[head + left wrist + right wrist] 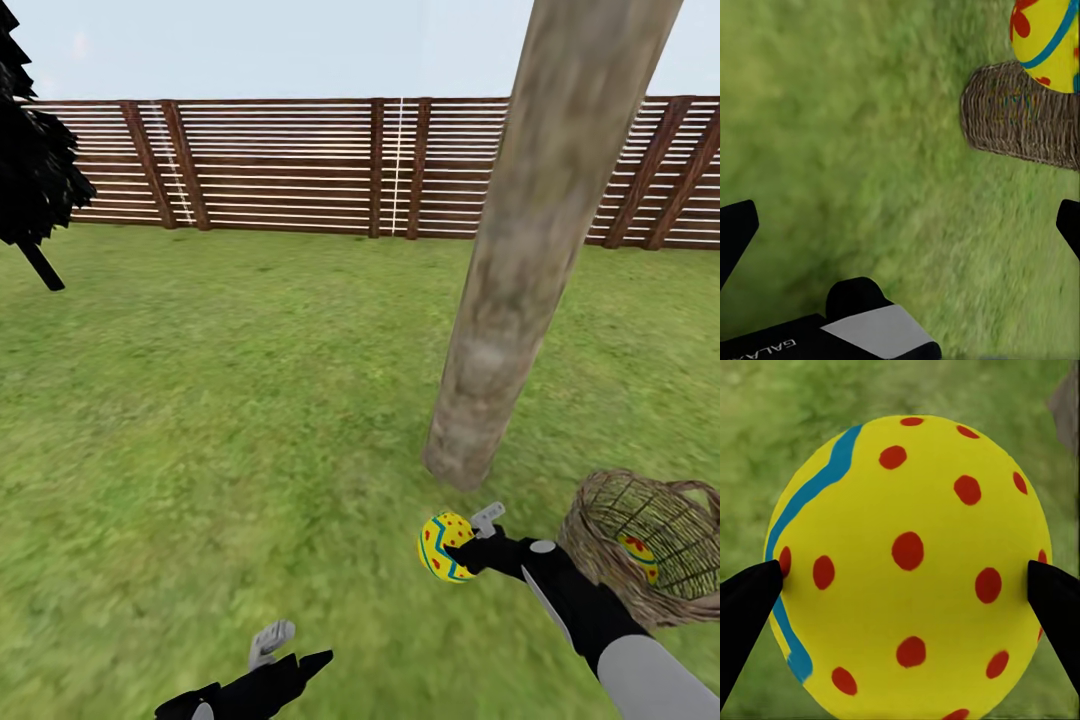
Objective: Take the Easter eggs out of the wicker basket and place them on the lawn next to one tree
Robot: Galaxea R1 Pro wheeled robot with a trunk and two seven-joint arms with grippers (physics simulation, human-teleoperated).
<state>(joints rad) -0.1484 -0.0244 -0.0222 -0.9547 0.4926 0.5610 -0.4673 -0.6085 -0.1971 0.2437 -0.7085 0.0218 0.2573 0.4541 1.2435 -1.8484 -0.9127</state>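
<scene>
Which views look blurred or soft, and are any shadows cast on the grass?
Head view: lawn smeared, no shadow under tree or wicker basket. Left wrist view: grass soft, basket weave fairly sharp. Right wrist view: egg crisp in the right gripper, grass behind blurred.

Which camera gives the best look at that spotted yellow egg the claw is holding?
The right wrist view: the egg looms large, red dots and blue band sharp, between the right claw fingertips. The head view shows it small near the tree; the left wrist view catches an edge.

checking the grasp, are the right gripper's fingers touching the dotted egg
Touching: in the right wrist view both dark fingertips press against opposite sides of the dotted egg.
</scene>
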